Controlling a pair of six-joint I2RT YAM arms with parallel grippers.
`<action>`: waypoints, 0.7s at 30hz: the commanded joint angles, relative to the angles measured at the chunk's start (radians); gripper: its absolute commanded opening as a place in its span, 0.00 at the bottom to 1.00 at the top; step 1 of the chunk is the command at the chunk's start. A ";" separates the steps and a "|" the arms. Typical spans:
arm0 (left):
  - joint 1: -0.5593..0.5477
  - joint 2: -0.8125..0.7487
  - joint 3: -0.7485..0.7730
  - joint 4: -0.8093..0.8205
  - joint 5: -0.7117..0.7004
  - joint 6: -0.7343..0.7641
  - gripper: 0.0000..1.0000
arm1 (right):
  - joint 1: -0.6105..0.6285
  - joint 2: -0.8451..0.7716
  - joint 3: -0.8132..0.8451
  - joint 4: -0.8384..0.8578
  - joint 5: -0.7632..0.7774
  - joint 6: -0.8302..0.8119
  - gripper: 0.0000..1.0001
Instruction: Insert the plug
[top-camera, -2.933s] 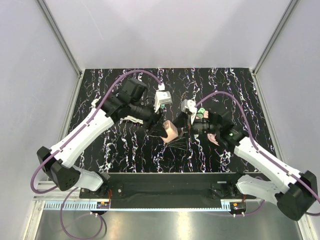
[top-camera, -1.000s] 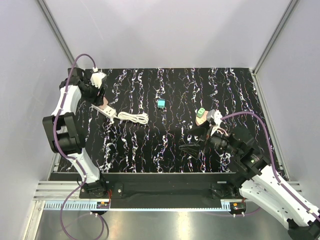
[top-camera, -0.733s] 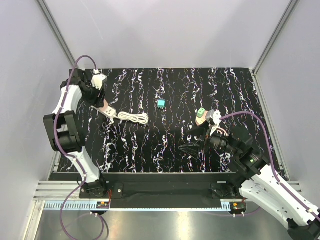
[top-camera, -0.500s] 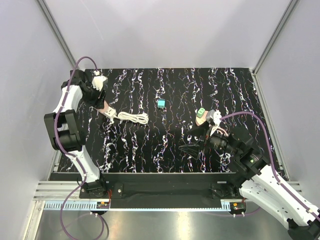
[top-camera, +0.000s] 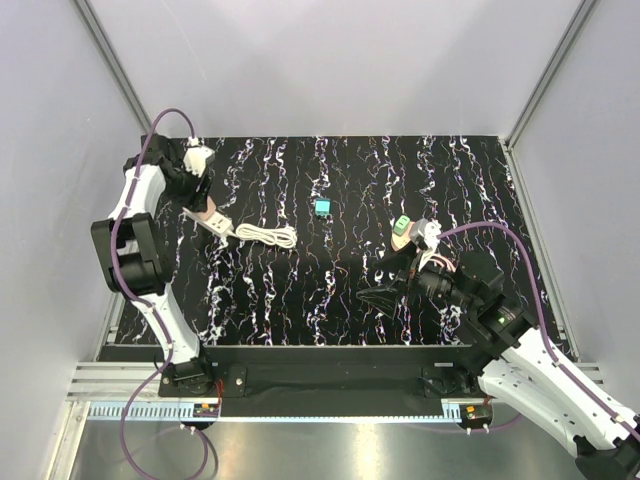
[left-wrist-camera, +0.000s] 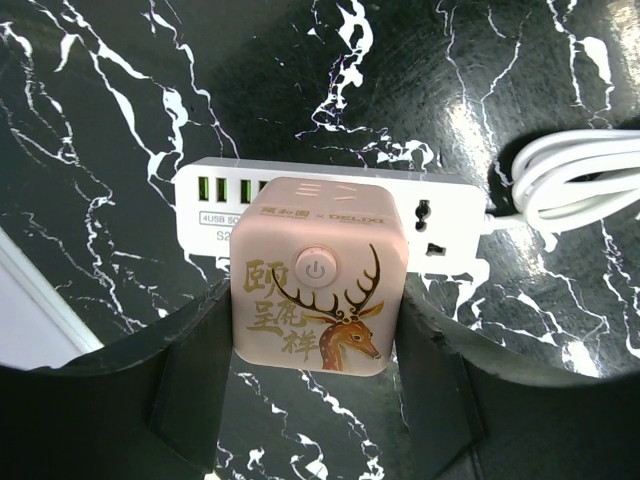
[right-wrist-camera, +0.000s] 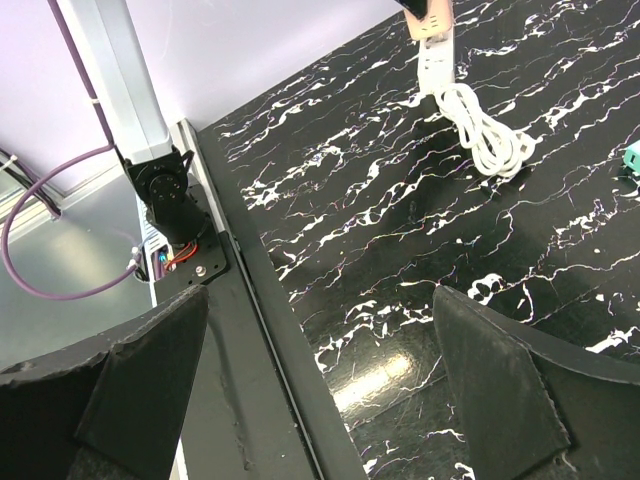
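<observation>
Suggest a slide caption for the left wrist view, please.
Left gripper straddles the pink deer-print cube overlapping the white power strip, cable coiled at right.

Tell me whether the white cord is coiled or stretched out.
Coiled. The cord lies bundled in tight loops beside the strip. The left wrist view also shows its bends stacked together.

left arm (top-camera: 137, 195): white shells, black joints | right arm (top-camera: 545, 370): same white-and-black build | cables (right-wrist-camera: 60, 295): purple | jaws: matte black, wedge-shaped
</observation>
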 joint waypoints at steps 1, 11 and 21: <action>0.002 0.023 0.043 0.020 0.000 0.010 0.00 | 0.005 0.003 0.001 0.047 0.013 -0.007 1.00; 0.008 0.024 0.028 0.020 -0.065 0.031 0.00 | 0.005 0.011 0.001 0.050 0.022 -0.013 1.00; 0.010 -0.045 0.001 0.017 -0.005 0.018 0.00 | 0.004 0.025 0.006 0.052 0.010 -0.008 1.00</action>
